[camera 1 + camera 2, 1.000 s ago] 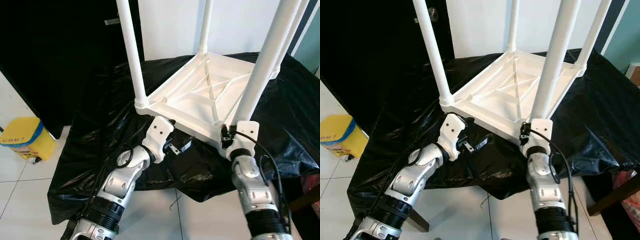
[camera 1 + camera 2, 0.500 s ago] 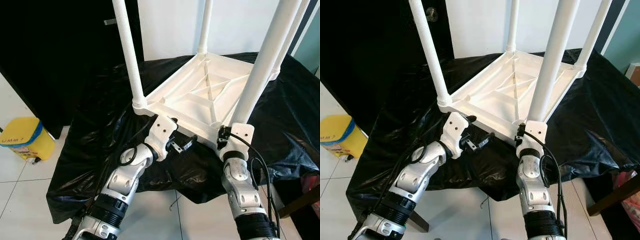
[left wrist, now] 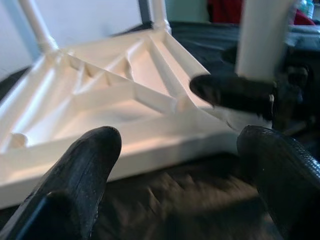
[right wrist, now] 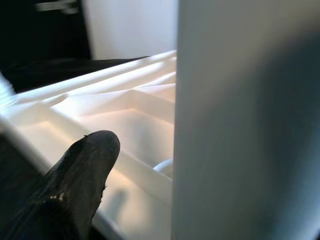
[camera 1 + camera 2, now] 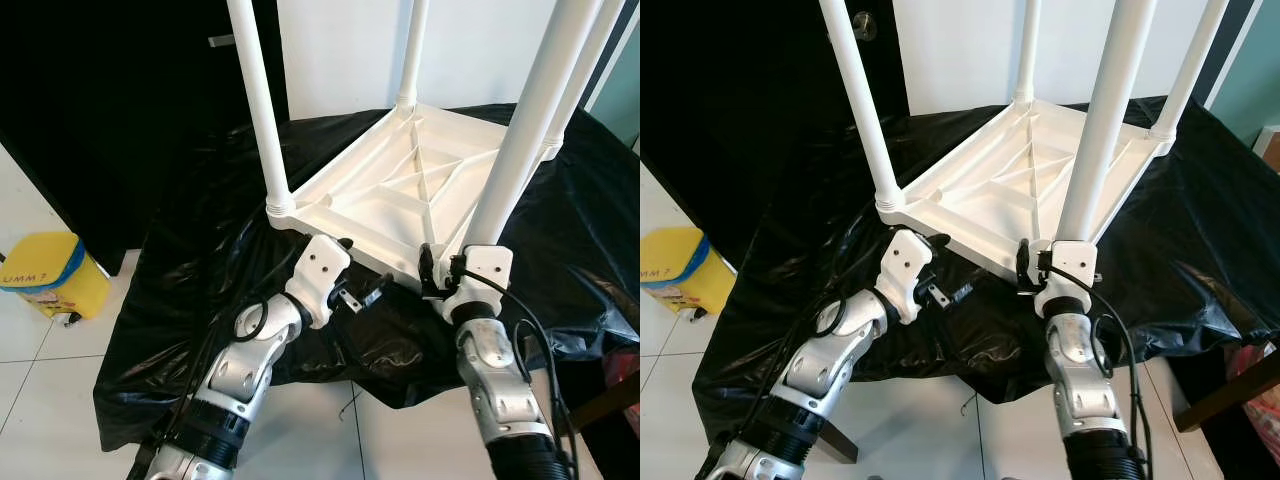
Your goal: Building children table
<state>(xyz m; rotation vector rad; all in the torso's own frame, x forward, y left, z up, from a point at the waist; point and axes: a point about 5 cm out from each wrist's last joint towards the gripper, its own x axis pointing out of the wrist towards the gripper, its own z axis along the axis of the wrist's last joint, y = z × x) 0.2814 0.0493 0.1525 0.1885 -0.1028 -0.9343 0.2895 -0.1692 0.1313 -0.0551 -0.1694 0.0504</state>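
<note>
A white plastic children's table [image 5: 400, 195] lies upside down on a black sheet, its legs pointing up. My left gripper [image 5: 362, 292] hovers open just in front of the table's near rim [image 3: 125, 150], with nothing between its fingers [image 3: 95, 150]. My right gripper [image 5: 445, 272] is at the foot of the near right leg [image 5: 520, 130]. One of its fingers [image 4: 90, 160] stands a little apart from the leg [image 4: 240, 120]; the other is hidden behind it. That same right finger [image 3: 230, 92] appears beside the leg's base in the left wrist view.
The black plastic sheet [image 5: 200, 250] covers the low surface and hangs over its near edge onto white floor tiles. A yellow bin [image 5: 45, 275] stands on the floor at the left. A dark wooden piece [image 5: 610, 395] juts in at the lower right.
My right gripper has opened at the base of the near right leg, and one finger now shows beside it. My left gripper stays close to the near rim.
</note>
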